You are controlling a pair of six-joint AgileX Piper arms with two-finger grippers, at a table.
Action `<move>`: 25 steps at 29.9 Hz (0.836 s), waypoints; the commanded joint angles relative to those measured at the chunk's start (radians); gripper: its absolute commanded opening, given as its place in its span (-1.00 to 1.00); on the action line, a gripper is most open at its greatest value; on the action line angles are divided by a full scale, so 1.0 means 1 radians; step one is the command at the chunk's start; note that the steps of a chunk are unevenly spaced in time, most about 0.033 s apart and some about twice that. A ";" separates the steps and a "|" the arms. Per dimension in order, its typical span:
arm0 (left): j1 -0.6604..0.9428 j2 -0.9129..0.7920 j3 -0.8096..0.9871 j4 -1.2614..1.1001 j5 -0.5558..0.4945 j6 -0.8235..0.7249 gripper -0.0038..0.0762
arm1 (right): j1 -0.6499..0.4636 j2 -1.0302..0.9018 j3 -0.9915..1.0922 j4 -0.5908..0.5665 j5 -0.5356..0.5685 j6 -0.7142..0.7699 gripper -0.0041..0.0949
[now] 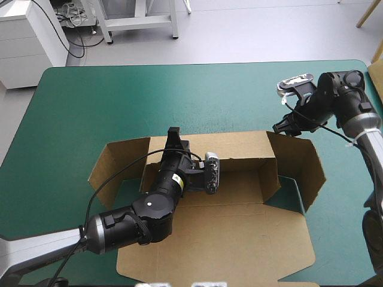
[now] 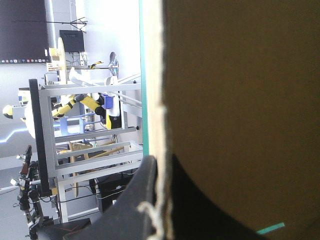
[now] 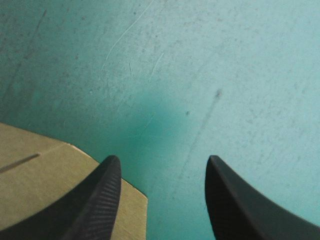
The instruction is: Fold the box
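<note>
**Box half up, lid flat**

Reads as roughly mid-task. Fills the table's (image 1: 72, 107) middle and 6 o'clock half with the box (image 1: 239, 191), its floor down on the teal-green cover. Has the long wall (image 1: 239, 146) at the box's 12 o'clock side raised upright. Has the flaps (image 1: 119, 164) at 9 and 3 o'clock lifted too, but splayed outward and, by the look of it, not yet tucked. Leaves the lid (image 1: 227, 245) lying flat toward 6 o'clock. Leaves, in judgement, the tucking of the ends and the locking of the wall.

Brings the left arm (image 1: 149, 209) in from 7 o'clock, low across the lid and floor, pointing to 12 o'clock. Ends in the left gripper (image 1: 174, 136) at the wall's top edge, toward its 9 o'clock end. Pinches that edge: in the wrist view, sets one black finger (image 2: 140, 200) on each face of the board, all but closed on it.

Keeps the right arm (image 1: 353, 113) at the table's 3 o'clock edge, bent inward. Hangs the right gripper (image 1: 286, 127) off the box's 1 o'clock corner, just beside it. Keeps those fingers (image 3: 100, 200) half open, with nothing held and only cover between them. Shows a corner of board under one finger, contact not clear.
</note>
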 commanded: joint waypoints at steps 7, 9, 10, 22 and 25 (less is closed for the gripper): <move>-0.007 -0.019 -0.012 0.003 -0.041 -0.039 -0.92 | -0.006 -0.201 0.148 0.023 -0.020 -0.046 0.06; -0.007 -0.019 -0.012 0.001 -0.041 -0.039 -0.92 | -0.006 -0.239 0.185 0.055 -0.023 -0.061 0.06; -0.007 -0.019 -0.012 0.001 -0.041 -0.039 -0.92 | -0.006 -0.257 0.202 0.082 -0.027 -0.082 0.06; -0.007 -0.019 -0.012 0.001 -0.043 -0.025 -0.92 | -0.006 -0.431 0.411 0.235 -0.043 -0.228 0.06; -0.007 -0.019 -0.012 0.003 -0.043 -0.023 -0.92 | -0.006 -0.470 0.444 0.284 -0.052 -0.266 0.06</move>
